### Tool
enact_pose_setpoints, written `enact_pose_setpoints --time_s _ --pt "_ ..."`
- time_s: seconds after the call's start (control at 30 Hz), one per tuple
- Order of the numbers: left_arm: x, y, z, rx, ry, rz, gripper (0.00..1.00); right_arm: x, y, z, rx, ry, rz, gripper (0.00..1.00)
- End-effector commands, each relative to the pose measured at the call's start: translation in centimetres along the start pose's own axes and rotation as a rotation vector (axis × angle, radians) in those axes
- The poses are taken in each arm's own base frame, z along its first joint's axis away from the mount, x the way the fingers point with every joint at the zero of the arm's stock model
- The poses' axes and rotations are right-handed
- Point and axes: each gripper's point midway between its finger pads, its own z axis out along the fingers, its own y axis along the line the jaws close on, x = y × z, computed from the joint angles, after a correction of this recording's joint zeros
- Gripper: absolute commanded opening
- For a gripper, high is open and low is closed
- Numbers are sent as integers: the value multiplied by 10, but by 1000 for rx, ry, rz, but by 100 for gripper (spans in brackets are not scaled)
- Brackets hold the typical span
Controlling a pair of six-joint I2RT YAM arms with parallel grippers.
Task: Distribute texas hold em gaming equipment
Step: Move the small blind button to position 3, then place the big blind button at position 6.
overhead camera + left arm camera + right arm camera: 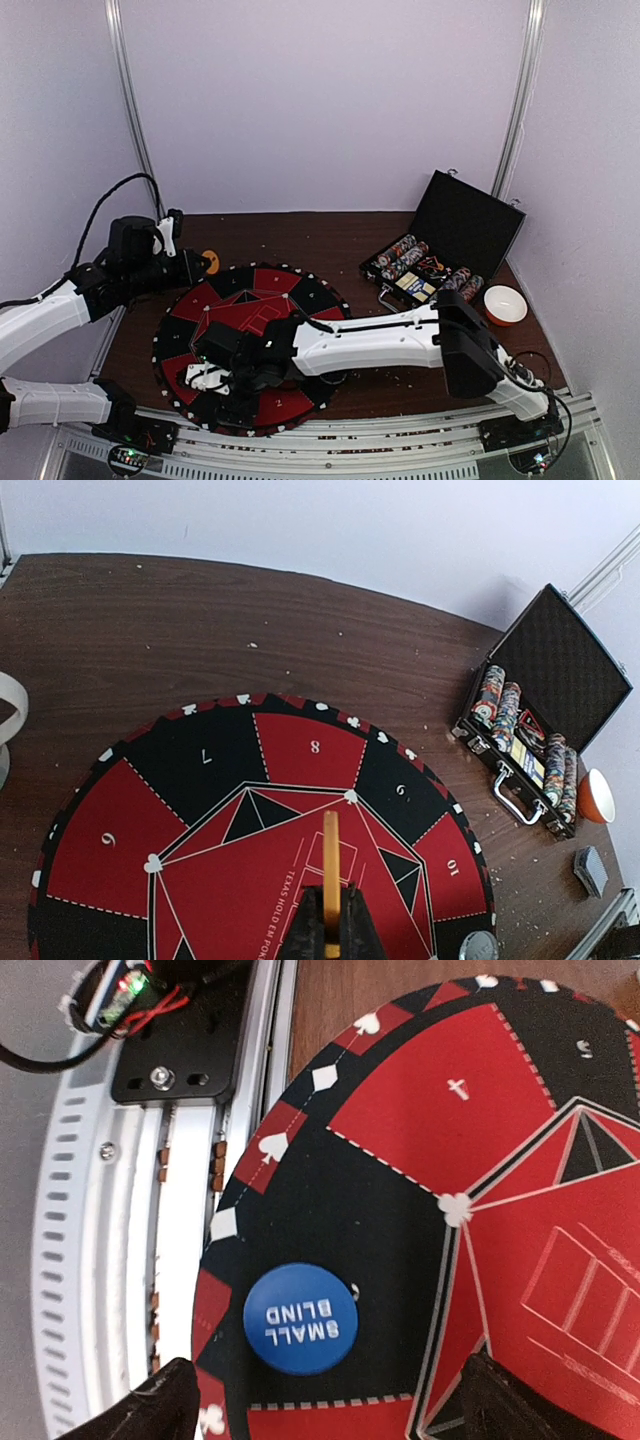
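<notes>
Blue button disc (300,1318), lettered SMALL BLIND: flat on a black near-edge segment of the round mat (400,1160), between the wide-spread fingers of my right gripper (328,1385) and touching neither, so I judge its placing done and the next move a clean lift away without nudging it. Yellow button disc (330,865): pinched edge-on in my closed left gripper (330,930), seat pending. Only the right wrist view shows that lettering and gap; overhead, my own arm (370,340) hides the disc.

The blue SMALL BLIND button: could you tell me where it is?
Right wrist view: the blue button lies on a black segment of the mat near the rail, between the fingers of the open right gripper.
</notes>
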Motion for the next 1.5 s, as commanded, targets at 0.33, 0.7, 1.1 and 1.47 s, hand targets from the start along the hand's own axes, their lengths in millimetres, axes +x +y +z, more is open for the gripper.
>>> enact_pose_setpoints --time_s 0.33,0.7,1.1,1.47 --pt "43 27 9 -30 132 -164 0 70 -154 -230 275 -320 464 97" --pt "61 106 41 -130 132 -410 0 137 -206 -244 328 -316 606 100" --pt "46 141 93 -232 122 -408 0 160 -224 -232 309 -275 646 99" --pt "59 165 103 -333 111 -471 0 159 -220 -226 270 -260 632 99"
